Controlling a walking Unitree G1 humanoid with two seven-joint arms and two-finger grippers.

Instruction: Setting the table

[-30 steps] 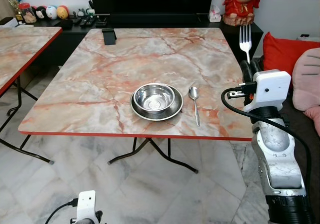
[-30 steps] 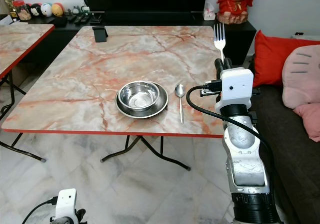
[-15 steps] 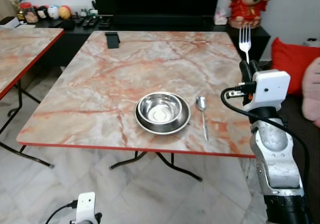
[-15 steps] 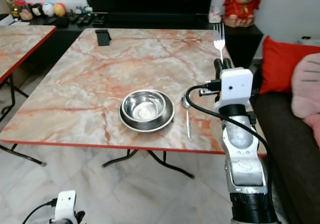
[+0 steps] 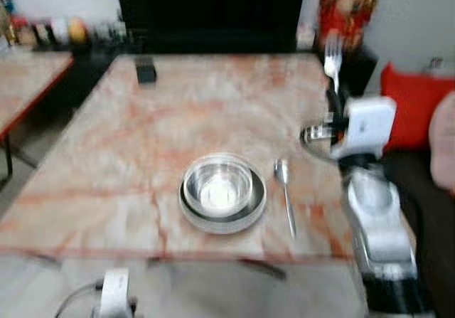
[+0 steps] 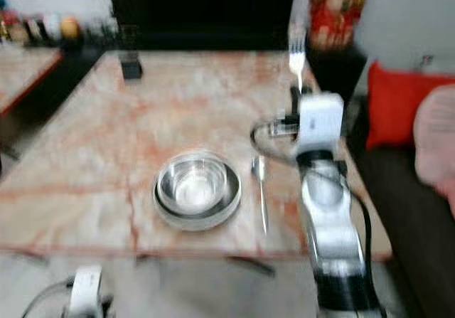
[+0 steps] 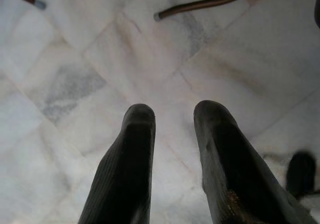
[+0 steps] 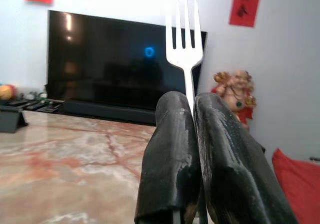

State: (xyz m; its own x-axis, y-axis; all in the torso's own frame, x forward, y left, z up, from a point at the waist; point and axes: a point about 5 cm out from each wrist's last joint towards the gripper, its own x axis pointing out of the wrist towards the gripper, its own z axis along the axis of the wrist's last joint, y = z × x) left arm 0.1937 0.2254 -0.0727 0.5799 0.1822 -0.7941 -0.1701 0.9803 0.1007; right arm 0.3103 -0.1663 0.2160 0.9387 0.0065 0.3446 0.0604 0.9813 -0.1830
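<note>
Fork [image 8: 184, 38] stands tines-up, pinched by its handle between the closed fingers of the right gripper [image 8: 192, 134], raised beside the right edge of the marble table [image 5: 142, 126], probably so it travels without catching anything. On the table sit a steel bowl [image 5: 219, 188] on its plate [image 5: 222, 220] with a spoon [image 5: 286, 193] just to its right. Head views are blurred; the wrist camera shows the pinch crisply. The left gripper [image 7: 172, 149] hangs low over the floor, fingers apart, holding nothing.

Both eye views are smeared by motion blur under even, bright indoor light; the wrist views stay sharp, fingers slightly soft.
</note>
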